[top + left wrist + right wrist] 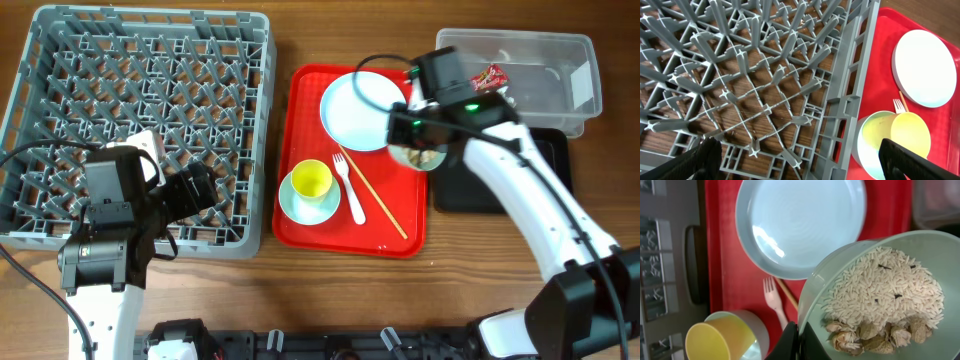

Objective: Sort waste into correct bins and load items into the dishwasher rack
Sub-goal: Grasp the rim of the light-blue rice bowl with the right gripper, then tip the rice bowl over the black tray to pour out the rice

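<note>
**Green bowl of rice clamped at the tray's right edge**

The right gripper (800,338) is closed on the rim of the pale green bowl (880,295). The bowl's mouth faces up, at the right edge of the red serving tray (300,215) and beside the black tray (492,190). Rice scraps (885,292) cover its bottom, with a few brownish lumps along the side nearest the gripper. Whether the bowl rests on anything cannot be told.

On the red tray the wooden chopstick (380,197) runs diagonally, its far end near the white plate (352,108) and its near end towards the tray's front right corner. The white fork (351,188) lies just left of it, tines towards the plate and handle towards the front.

The clear tub (560,100) has its long axis left to right, and the red wrapper (490,77) lies in it.

Counted:
- one plate
- two bowls: the green one, and a pale blue bowl (300,205) with the one yellow cup (311,179) standing in it
- one fork
- one chopstick
- one wrapper

The left gripper (205,188) hangs over the near right part of the grey dishwasher rack (255,60). Its fingers are spread wide and hold nothing.

Everything sits on a brown wooden surface (330,295).
</note>
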`<state>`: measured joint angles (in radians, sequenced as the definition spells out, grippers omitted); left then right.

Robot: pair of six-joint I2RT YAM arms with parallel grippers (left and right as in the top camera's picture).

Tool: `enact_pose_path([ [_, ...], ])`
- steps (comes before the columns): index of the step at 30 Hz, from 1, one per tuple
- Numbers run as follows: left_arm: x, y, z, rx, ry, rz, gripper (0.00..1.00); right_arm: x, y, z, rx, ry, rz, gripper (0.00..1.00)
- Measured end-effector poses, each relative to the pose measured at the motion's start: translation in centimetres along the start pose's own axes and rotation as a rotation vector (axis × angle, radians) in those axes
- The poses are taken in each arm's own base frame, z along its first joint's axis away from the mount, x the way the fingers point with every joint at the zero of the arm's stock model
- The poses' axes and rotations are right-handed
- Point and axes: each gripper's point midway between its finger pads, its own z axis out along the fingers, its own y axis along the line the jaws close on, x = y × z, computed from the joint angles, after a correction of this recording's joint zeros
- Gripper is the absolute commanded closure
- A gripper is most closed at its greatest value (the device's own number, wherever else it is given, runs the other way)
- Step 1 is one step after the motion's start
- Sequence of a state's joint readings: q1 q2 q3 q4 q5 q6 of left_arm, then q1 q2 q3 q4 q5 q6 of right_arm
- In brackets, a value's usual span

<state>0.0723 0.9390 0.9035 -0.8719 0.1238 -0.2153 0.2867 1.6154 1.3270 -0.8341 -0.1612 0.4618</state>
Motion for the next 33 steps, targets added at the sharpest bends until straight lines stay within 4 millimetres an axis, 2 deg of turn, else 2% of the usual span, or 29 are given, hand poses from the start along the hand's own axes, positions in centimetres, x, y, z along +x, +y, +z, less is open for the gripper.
enact_pose_path([
  [4, 0.0, 0.0, 0.0, 0.000, 0.000, 0.000, 0.00, -0.9, -3.4, -0.8, -0.006, 0.019, 0.080, 0.96],
  [9, 0.0, 0.0, 0.0, 0.000, 0.000, 0.000, 0.00, -1.8, -6.7, -1.7, -0.039, 0.025, 0.136, 0.96],
  [15, 0.0, 0.0, 0.0, 0.000, 0.000, 0.000, 0.00, -1.4, -10.0, -2.0, -0.119, 0.045, 0.205, 0.96],
  [26, 0.0, 0.0, 0.0, 0.000, 0.000, 0.000, 0.00, -0.3, -11.8, -1.4, -0.459, 0.094, 0.302, 0.96],
  [33, 0.0, 0.0, 0.0, 0.000, 0.000, 0.000, 0.00, -1.4, -12.6, -2.7, -0.697, 0.065, 0.422, 0.96],
])
